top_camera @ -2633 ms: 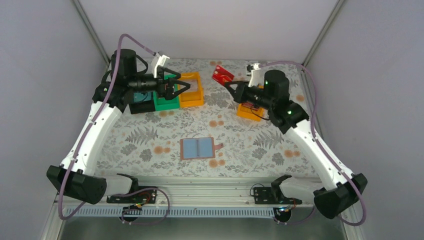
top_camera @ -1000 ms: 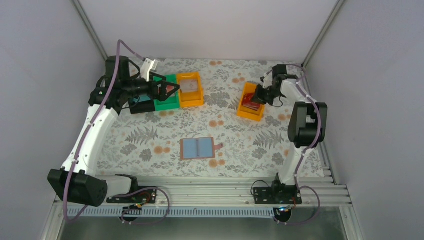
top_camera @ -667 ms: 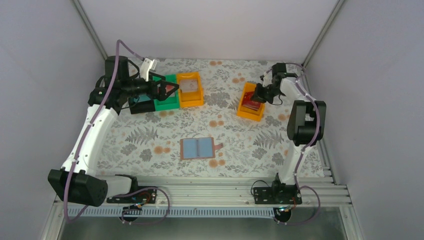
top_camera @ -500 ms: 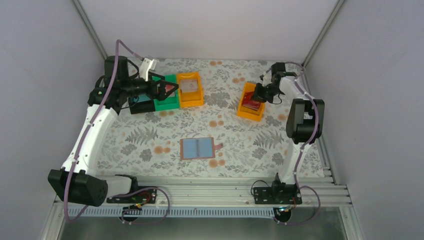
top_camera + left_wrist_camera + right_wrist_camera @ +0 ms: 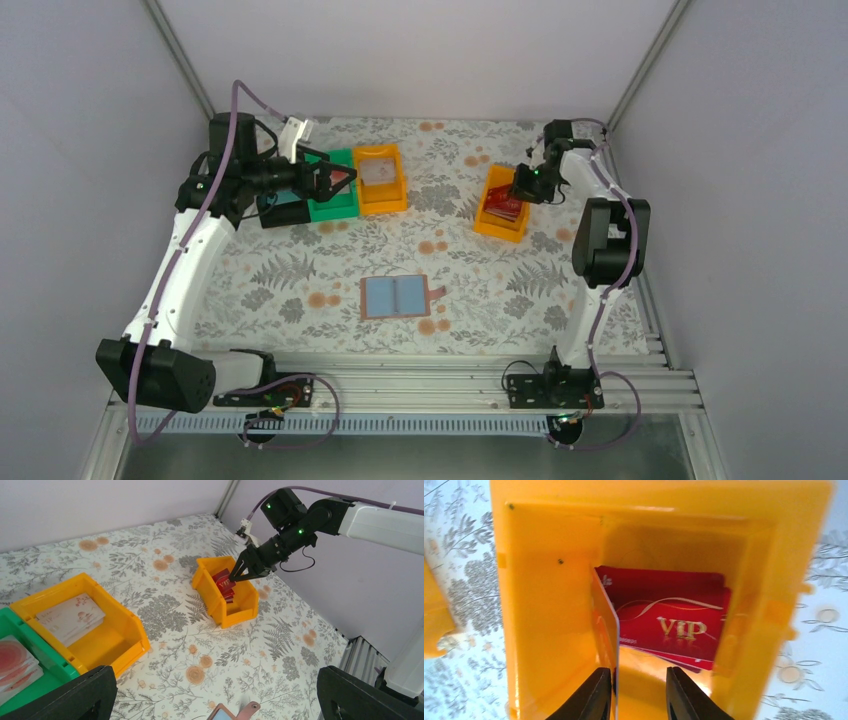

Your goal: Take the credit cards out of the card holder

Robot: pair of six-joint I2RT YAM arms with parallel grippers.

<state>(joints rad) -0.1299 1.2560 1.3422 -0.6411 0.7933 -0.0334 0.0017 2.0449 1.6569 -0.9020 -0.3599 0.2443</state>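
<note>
While the card holder [image 5: 397, 297] lies open and flat near the middle of the worktop's [image 5: 300, 270] near edge, both arms are at the far side. The holder's pale blue pockets face up, with its tab pointing right; I can't tell whether any card is in them.

The right jaws hang over the right orange bin [image 5: 497, 222], which sits near the far right corner. They are partly open: the two fingers [image 5: 591, 700] stand apart with a clear gap between them. In the right wrist view, one card [image 5: 606, 615] stands on edge against the bin's inner wall [image 5: 544, 630], its near end just beside one finger. The other finger is well clear of it, so nothing is pinched. A few red cards [image 5: 674, 620] with gold "VIP" print lie stacked on the bin floor, slightly fanned.

The left jaws are spread wide and hold nothing. They hover above the green bin [image 5: 337, 208] near the far left corner. That bin holds cards with a red circle [image 5: 15, 662]. Touching its right side is the left orange bin [image 5: 120, 630], holding whitish-pink cards [image 5: 70, 617]. On the green bin's left is a dark bin [image 5: 283, 216] with something teal [image 5: 287, 197] inside, partly hidden by the arm.
</note>
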